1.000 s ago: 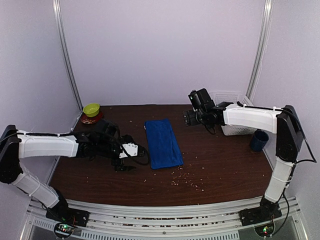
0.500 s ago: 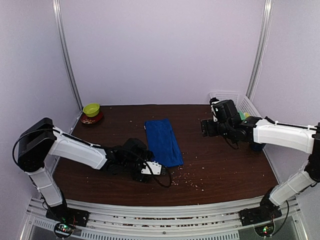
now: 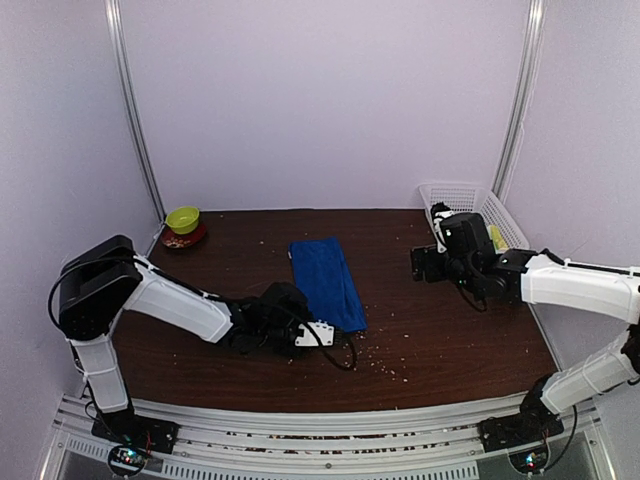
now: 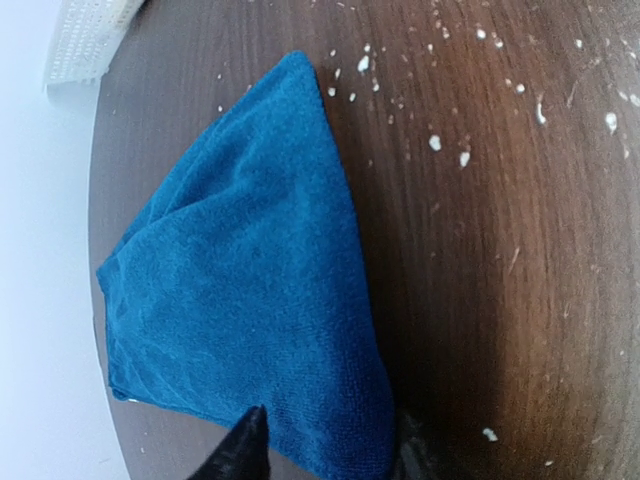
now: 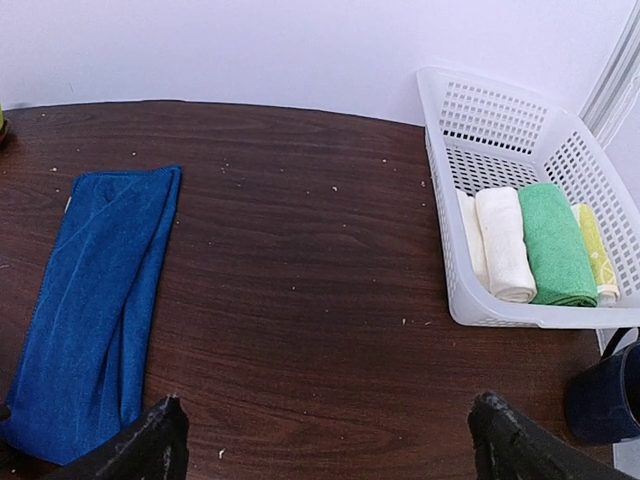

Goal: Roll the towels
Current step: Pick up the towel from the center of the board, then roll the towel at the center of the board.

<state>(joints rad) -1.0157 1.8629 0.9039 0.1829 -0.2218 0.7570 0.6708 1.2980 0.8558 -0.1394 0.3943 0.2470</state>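
Note:
The blue towel (image 3: 325,280) lies flat and folded lengthwise in the middle of the table, also seen in the left wrist view (image 4: 250,300) and the right wrist view (image 5: 100,300). My left gripper (image 3: 328,335) sits low at the towel's near end. Its two dark fingertips (image 4: 248,440) stand apart on either side of the near left corner (image 4: 328,440), with cloth between them and not bunched. My right gripper (image 3: 425,262) hovers over bare table right of the towel, jaws wide open and empty (image 5: 328,425). A white rolled towel (image 5: 505,250) lies in the basket.
A white mesh basket (image 3: 465,192) at the back right (image 5: 500,315) also holds green (image 5: 555,245) and yellow rolls. A navy cup (image 5: 605,395) stands just in front of it. A green bowl (image 3: 182,217) sits at the back left. Pale crumbs (image 3: 375,355) dot the wood near the towel.
My left arm has swung right to the towel's near end and its jaws have narrowed round the corner. My right arm has moved toward the table's right side.

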